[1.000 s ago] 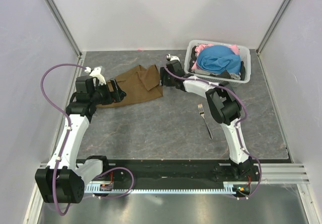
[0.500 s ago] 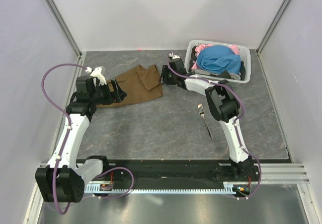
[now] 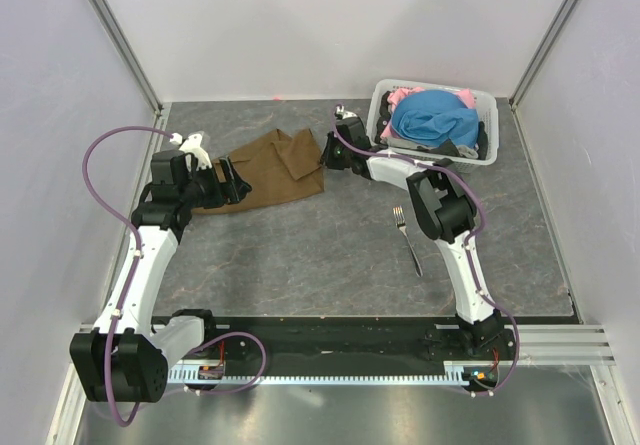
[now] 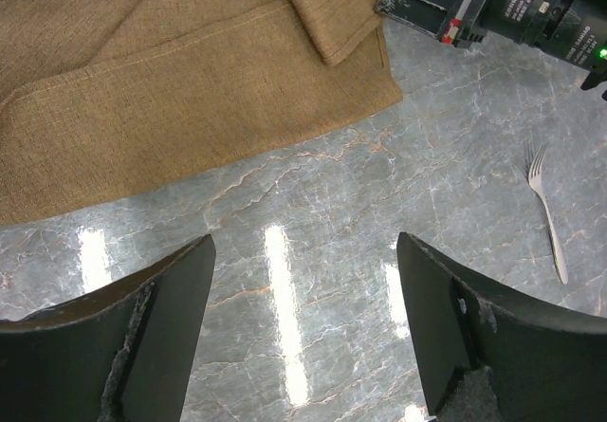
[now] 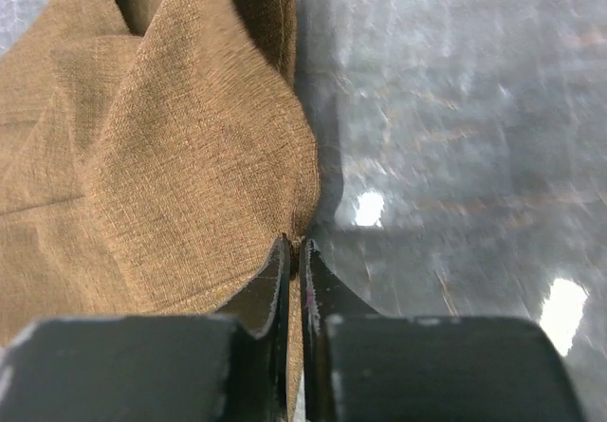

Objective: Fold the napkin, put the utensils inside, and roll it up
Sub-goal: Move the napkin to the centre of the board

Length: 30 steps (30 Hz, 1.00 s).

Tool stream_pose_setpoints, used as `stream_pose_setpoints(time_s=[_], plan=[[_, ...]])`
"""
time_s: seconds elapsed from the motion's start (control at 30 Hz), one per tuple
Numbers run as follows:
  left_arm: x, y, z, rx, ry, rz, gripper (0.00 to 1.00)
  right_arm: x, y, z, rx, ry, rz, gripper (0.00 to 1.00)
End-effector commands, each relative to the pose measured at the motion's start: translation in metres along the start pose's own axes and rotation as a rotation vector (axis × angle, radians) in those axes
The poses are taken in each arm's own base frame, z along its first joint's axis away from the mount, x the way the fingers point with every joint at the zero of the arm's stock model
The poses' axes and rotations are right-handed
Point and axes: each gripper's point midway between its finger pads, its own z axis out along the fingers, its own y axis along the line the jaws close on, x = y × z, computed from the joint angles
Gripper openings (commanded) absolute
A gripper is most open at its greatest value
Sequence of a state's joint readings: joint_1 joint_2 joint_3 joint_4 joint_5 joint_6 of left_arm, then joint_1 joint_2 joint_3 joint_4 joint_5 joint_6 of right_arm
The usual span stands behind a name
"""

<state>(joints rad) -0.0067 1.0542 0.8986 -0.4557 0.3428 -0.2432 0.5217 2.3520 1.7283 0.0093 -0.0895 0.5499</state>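
Pale lilac walls [image 3: 330, 25] close in three sides of the cell, with metal posts running up the back corners. Below them lies one tabletop [image 3: 300, 255], dark grey with marble-like veining and glossy enough to throw back the lights in bright patches. A black rail [image 3: 330, 340] crosses its near edge.

Two arms are bolted on that rail, white and black, each trailing one purple cable. The left arm [image 3: 140, 265] reaches up the left side; the right arm [image 3: 465, 255] bends back over towards the middle of the far edge.

One white slatted basket [image 3: 378, 115] sits in the far right corner, heaped with clothes: a blue cloth [image 3: 432, 117] on top and a pink cloth [image 3: 405, 95] peeping out behind it.

One brown napkin [image 3: 270, 170] lies at the far left of the tabletop, rumpled, with one corner flapped over onto itself at its right end. The right tool [image 5: 292, 247] has its fingers pressed together on the edge of that end, the weave pinched between them. The left tool [image 4: 303, 242] hangs with its jaws spread wide and nothing between them, over bare tabletop just beside the napkin's near hem.

One silver fork [image 3: 408, 237] lies flat well apart from the napkin, to the right of centre, tines pointing towards the basket.
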Motion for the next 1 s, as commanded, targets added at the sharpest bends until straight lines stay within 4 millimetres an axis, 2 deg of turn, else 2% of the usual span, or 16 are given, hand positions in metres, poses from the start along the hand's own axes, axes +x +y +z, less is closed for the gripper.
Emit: stream_pose_setpoints(time_s=[0.0, 0.03, 0.07, 0.1, 0.13, 0.17, 0.2, 0.23, 0.3, 0.33, 0.37, 0.5, 0.57, 0.73, 0.9, 0.97], plan=[[-0.012, -0.006, -0.002, 0.021, -0.027, 0.048, 0.82, -0.035, 0.018, -0.040, -0.008, -0.097, -0.040, 0.00], [-0.011, -0.006, -0.001, 0.020, -0.023, 0.048, 0.81, -0.050, 0.026, -0.058, -0.016, -0.131, -0.046, 0.00], [-0.011, -0.007, 0.000, 0.020, -0.019, 0.043, 0.80, -0.050, 0.026, -0.068, -0.011, -0.136, -0.053, 0.00], [-0.011, -0.007, 0.000, 0.016, -0.019, 0.038, 0.79, -0.035, 0.016, -0.075, 0.012, -0.111, -0.065, 0.00], [-0.008, -0.012, 0.002, 0.024, -0.006, 0.039, 0.79, -0.051, 0.025, -0.099, 0.004, -0.154, -0.074, 0.00], [-0.008, -0.014, 0.003, 0.015, -0.007, 0.026, 0.78, -0.052, 0.022, -0.110, 0.019, -0.165, -0.076, 0.00], [-0.007, -0.018, 0.004, 0.015, -0.002, 0.020, 0.77, -0.035, 0.009, -0.119, 0.056, -0.138, -0.093, 0.00], [-0.002, -0.026, 0.009, 0.007, 0.011, 0.017, 0.77, -0.051, 0.012, -0.145, 0.070, -0.193, -0.101, 0.00], [0.009, -0.045, 0.015, 0.026, 0.038, 0.032, 0.77, -0.034, -0.006, -0.164, 0.136, -0.168, -0.118, 0.00], [0.014, -0.046, 0.022, -0.008, 0.045, 0.015, 0.77, -0.044, -0.008, -0.184, 0.162, -0.209, -0.132, 0.00], [0.022, -0.052, 0.029, -0.007, 0.064, 0.020, 0.77, -0.030, -0.020, -0.191, 0.201, -0.178, -0.141, 0.00], [0.049, -0.095, 0.063, 0.072, 0.144, 0.054, 0.77, -0.027, -0.038, -0.227, 0.291, -0.189, -0.177, 0.00], [0.063, -0.110, 0.082, 0.111, 0.214, 0.066, 0.72, -0.024, -0.051, -0.238, 0.344, -0.192, -0.187, 0.00], [0.074, -0.140, 0.107, 0.174, 0.221, 0.120, 0.70, -0.039, -0.047, -0.265, 0.347, -0.269, -0.181, 0.00], [0.097, -0.153, 0.141, 0.167, 0.263, 0.149, 0.70, -0.036, -0.054, -0.251, 0.371, -0.246, -0.190, 0.00], [0.094, -0.166, 0.150, 0.175, 0.240, 0.173, 0.70, -0.038, -0.056, -0.245, 0.374, -0.246, -0.184, 0.00]])
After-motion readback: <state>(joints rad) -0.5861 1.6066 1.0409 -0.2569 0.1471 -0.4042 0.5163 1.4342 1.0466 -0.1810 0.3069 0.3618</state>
